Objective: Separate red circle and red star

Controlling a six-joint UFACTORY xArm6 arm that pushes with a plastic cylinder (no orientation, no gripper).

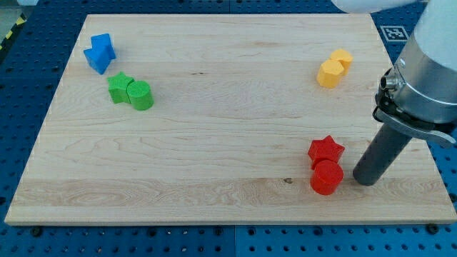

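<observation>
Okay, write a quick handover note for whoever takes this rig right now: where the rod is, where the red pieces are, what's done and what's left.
Tip: my tip rests on the board just to the view's right of the red circle, close to it; contact cannot be told.
Red pieces: the red star sits directly above the red circle in the view, the two touching, near the board's bottom right.
Done: nothing visible yet; the pair is together.
Left: push one red block away from the other, likely the circle toward the view's left.
Others: yellow blocks top right, green pair and blue blocks top left, all well away.
</observation>
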